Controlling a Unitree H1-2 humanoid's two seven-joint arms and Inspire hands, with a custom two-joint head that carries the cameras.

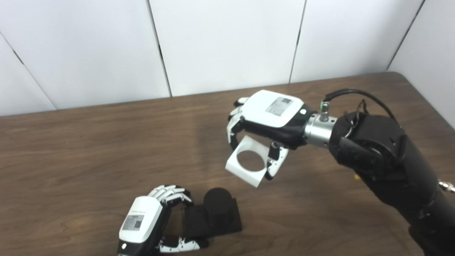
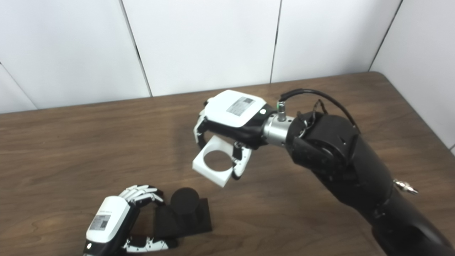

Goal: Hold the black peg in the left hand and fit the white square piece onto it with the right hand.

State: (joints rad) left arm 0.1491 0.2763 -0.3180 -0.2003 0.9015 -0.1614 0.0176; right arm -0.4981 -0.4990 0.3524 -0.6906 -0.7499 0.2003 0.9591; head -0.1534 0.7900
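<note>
Gripping the square base of the black peg piece, the left hand (image 1: 142, 222) sits at the near left part of the dark brown wooden bench (image 1: 71, 160), its arm entering from the bottom edge. Its white back faces up toward the cameras, the fingers (image 1: 167, 193) curl over the far left edge of the base, and the thumb lies along the near edge, so the hand is closed on that piece. The black peg (image 1: 217, 202), a short matte cylinder rising from a flat black square base, stands upright with the base resting on the bench, just to the right of the left hand.

Up and to the right of the peg, raised clear of the bench, hangs the white square piece with a round hole through its middle (image 1: 245, 170). It is tilted, its near corner lower than its far edge, and the wood grain shows through the hole. It is apart from the peg, not touching it, and sits farther back and to the right of the peg's top.

The right hand (image 1: 265, 121) holds this piece from above: fingers wrap down its left side and the thumb presses on its right edge, so the hand is closed on it. Its white back plate bears a grey label and a small white light. Behind it a silver wrist ring joins the bulky black forearm (image 1: 384, 160), which runs down to the lower right corner with a black cable looping above it.
</note>
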